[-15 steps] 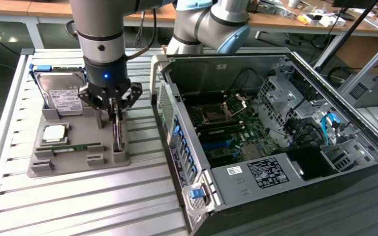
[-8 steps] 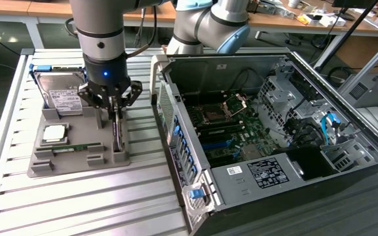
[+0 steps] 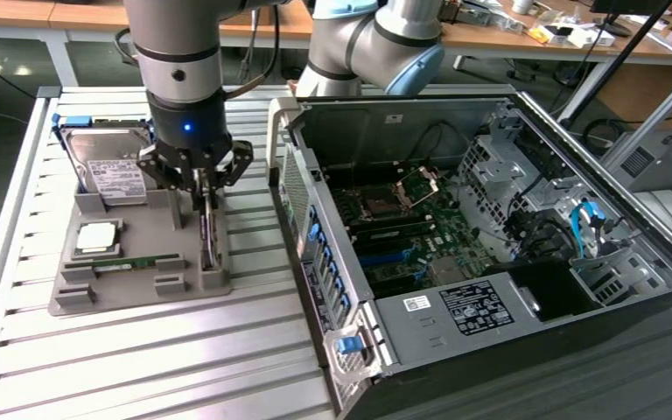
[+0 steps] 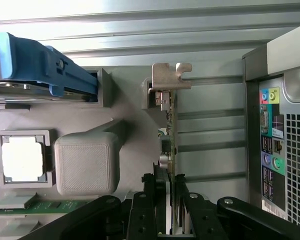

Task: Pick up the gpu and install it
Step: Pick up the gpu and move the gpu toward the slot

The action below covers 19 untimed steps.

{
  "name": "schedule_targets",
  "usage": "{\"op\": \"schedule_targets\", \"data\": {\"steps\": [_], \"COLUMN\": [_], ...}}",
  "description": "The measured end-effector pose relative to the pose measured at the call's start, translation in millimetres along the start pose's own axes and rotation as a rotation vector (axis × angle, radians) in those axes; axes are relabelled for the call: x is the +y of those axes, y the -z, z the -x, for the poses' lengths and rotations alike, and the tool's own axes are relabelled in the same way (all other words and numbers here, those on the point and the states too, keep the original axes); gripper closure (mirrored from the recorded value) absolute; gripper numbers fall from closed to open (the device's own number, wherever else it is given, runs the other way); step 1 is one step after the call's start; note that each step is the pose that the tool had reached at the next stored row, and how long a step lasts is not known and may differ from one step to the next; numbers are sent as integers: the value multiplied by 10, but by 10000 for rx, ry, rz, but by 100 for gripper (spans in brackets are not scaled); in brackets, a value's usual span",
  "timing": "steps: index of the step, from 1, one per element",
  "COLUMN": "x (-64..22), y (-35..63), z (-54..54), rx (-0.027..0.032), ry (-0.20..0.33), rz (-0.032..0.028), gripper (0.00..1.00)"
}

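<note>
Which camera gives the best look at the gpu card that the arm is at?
The wrist view: the gpu stands on edge in the gray holder, its silver bracket plain to see, with the gripper closed on it. The exterior view shows the gpu merely as a thin dark strip under the gripper.

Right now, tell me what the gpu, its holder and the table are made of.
gpu: dark circuit board edged green, with a bent bracket of dull silver metal.
holder: matte grey plastic with a fine layered texture, probably printed.
table: ribbed slats, likely brushed aluminium.
</note>
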<state>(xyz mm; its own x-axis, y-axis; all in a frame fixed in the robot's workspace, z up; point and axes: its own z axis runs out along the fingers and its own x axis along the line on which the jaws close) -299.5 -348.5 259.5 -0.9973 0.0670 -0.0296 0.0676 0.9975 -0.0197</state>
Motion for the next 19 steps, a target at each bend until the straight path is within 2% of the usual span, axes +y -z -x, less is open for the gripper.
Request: {"op": "schedule_targets", "data": {"steps": [19], "x": [-2], "y": [113], "z": [3], "rx": [0], "ry": [0], "rz": [0], "gripper": [73]}}
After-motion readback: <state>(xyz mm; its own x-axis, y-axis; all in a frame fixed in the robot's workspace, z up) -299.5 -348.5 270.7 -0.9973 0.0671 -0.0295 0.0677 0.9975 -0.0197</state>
